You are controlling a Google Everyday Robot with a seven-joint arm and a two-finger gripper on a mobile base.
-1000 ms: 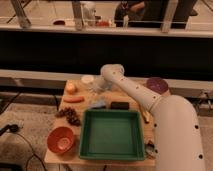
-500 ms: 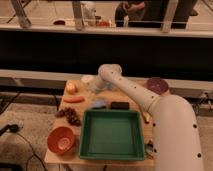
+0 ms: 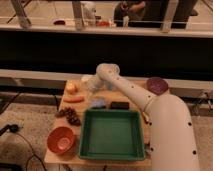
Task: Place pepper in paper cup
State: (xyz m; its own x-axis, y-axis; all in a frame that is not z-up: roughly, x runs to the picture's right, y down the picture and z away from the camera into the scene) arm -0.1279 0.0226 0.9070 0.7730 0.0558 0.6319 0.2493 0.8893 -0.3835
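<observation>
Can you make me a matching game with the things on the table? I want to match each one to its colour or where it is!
Things:
1. tray
2. bowl
3. sponge
4. gripper

Colour or place:
a. blue
b. at the back of the table, near the cup
c. green
d. orange

Pairs: 1-c, 2-d, 3-a, 4-b
</observation>
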